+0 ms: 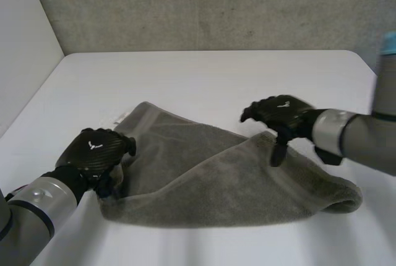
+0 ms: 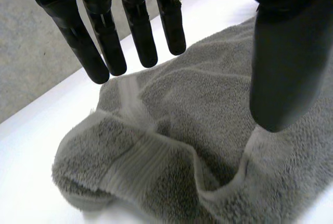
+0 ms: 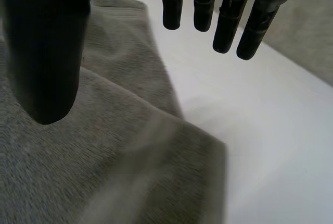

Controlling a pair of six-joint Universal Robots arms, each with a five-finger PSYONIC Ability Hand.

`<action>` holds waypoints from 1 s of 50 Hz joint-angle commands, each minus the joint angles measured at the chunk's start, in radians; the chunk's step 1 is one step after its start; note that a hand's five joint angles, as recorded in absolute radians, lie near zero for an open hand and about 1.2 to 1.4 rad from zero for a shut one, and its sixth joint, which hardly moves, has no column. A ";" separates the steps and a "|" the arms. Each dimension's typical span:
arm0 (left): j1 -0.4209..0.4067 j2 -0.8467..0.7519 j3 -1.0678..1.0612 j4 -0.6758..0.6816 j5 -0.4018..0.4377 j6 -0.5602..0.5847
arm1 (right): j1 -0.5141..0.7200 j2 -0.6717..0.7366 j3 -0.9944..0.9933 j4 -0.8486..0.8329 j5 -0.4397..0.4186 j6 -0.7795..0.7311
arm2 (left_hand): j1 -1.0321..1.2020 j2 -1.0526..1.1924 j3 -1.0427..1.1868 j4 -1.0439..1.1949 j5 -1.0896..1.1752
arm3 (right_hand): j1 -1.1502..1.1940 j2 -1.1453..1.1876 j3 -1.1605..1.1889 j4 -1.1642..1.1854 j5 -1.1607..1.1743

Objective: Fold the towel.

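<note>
left hand (image 1: pixel 96 151) spread | right hand (image 1: pixel 279 112) spread | 1 towel (image 1: pixel 216 179) | 1 table (image 1: pixel 216 74)

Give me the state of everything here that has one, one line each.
towel: lying on the table, loosely doubled over, edges not lined up, rumpled at its left end.
left hand: open, fingers straight, over the towel's left end, holding nothing.
right hand: open, fingers straight, over the towel's far edge, holding nothing.
</note>
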 commanded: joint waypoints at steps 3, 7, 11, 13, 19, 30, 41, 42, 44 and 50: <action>0.116 0.024 -0.036 -0.017 0.055 0.100 | 0.130 0.220 -0.181 -0.003 0.056 0.023 | -0.078 -0.072 -0.069 -0.081 -0.232 | 0.110 0.098 0.101 0.110 0.107; 0.174 0.019 -0.036 -0.018 0.117 0.158 | 0.149 0.267 -0.222 -0.003 0.060 0.026 | -0.078 -0.072 -0.069 -0.081 -0.232 | 0.181 0.169 0.172 0.181 0.177; 0.249 0.007 -0.022 -0.021 0.219 0.207 | 0.159 0.319 -0.268 -0.003 0.086 0.021 | -0.084 -0.078 -0.075 -0.087 -0.238 | 0.201 0.189 0.193 0.201 0.198; 0.263 0.002 -0.013 -0.021 0.252 0.210 | 0.161 0.333 -0.281 -0.003 0.103 0.020 | -0.084 -0.078 -0.075 -0.087 -0.238 | 0.204 0.192 0.196 0.204 0.201; 0.278 -0.076 0.039 -0.024 0.335 0.214 | 0.159 0.352 -0.296 -0.006 0.143 0.012 | -0.081 -0.075 -0.072 -0.084 -0.235 | 0.228 0.216 0.219 0.228 0.224; 0.278 -0.174 0.105 -0.049 0.338 0.214 | 0.156 0.361 -0.299 -0.011 0.157 -0.006 | -0.078 -0.072 -0.069 -0.081 -0.232 | 0.266 0.254 0.257 0.266 0.263; 0.278 -0.188 0.108 -0.046 0.329 0.214 | 0.152 0.376 -0.296 -0.012 0.156 -0.035 | -0.078 -0.072 -0.069 -0.081 -0.232 | 0.325 0.312 0.316 0.325 0.321; 0.278 -0.188 0.108 -0.044 0.329 0.214 | 0.153 0.378 -0.296 -0.012 0.156 -0.038 | -0.078 -0.072 -0.069 -0.081 -0.232 | 0.357 0.344 0.348 0.357 0.353; 0.278 -0.188 0.108 -0.044 0.329 0.214 | 0.152 0.381 -0.298 -0.014 0.157 -0.038 | -0.078 -0.072 -0.069 -0.081 -0.232 | 0.406 0.394 0.398 0.406 0.403; 0.277 -0.188 0.114 -0.043 0.327 0.214 | 0.156 0.376 -0.288 -0.044 0.179 -0.035 | -0.078 -0.072 -0.069 -0.081 -0.232 | 0.480 0.468 0.471 0.480 0.477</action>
